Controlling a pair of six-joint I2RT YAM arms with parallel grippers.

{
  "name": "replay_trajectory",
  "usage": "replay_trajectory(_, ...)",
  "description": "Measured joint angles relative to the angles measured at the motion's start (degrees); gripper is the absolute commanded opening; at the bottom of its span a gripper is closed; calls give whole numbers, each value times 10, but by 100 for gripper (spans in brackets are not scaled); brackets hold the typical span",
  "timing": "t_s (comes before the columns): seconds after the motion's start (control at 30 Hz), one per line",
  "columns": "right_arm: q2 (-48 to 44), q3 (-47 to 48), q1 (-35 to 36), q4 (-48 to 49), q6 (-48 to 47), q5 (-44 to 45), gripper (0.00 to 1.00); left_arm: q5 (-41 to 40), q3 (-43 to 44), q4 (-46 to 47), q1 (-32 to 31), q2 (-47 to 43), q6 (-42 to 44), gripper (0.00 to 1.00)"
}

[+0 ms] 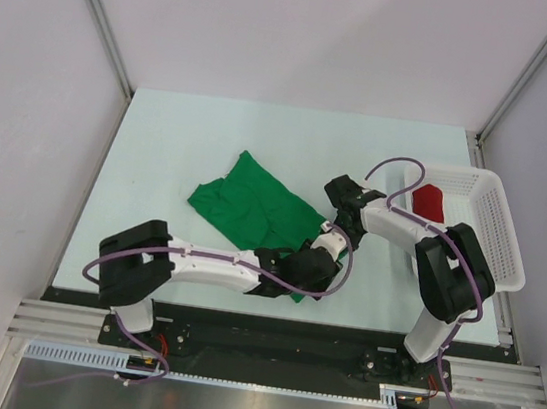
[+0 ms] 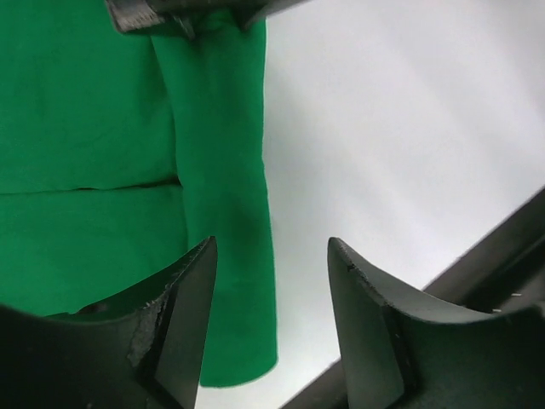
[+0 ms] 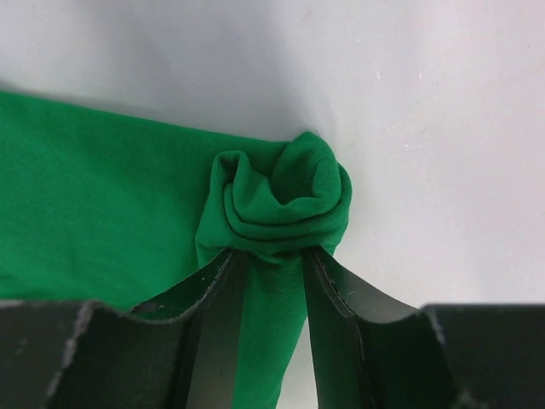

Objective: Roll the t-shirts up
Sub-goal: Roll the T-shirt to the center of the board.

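The bright green t-shirt (image 1: 253, 207) lies spread on the table, and its near right edge is wound into a tight roll (image 3: 281, 192). My right gripper (image 3: 271, 251) is shut on the end of that roll, with cloth bunched between its fingers (image 2: 170, 13). My left gripper (image 2: 271, 243) stands open just above the table, and the free end of the roll (image 2: 230, 281) lies between its jaws, close to the left finger (image 2: 183, 315). The two grippers (image 1: 315, 258) (image 1: 336, 225) meet at the shirt's right corner. The red t-shirt (image 1: 428, 200) sits rolled in the basket.
The white mesh basket (image 1: 497, 229) stands at the table's right edge, beside the right arm. The table's dark front edge (image 2: 502, 247) runs just in front of the left gripper. Grey walls enclose the table on the left, back and right.
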Motion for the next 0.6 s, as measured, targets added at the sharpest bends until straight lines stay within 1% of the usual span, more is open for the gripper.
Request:
replay_trajectory(0.13,0,0,0,0,0,0,39,-11,2,3,-2,30,24,58)
replay_trajectory(0.4,0,0,-1,0,-1,-2,39,-34,16,22,-2,61,60,55)
replay_trajectory(0.6,0,0,-1,0,-3,-4,39,-54,23,28,-2,86,72,48)
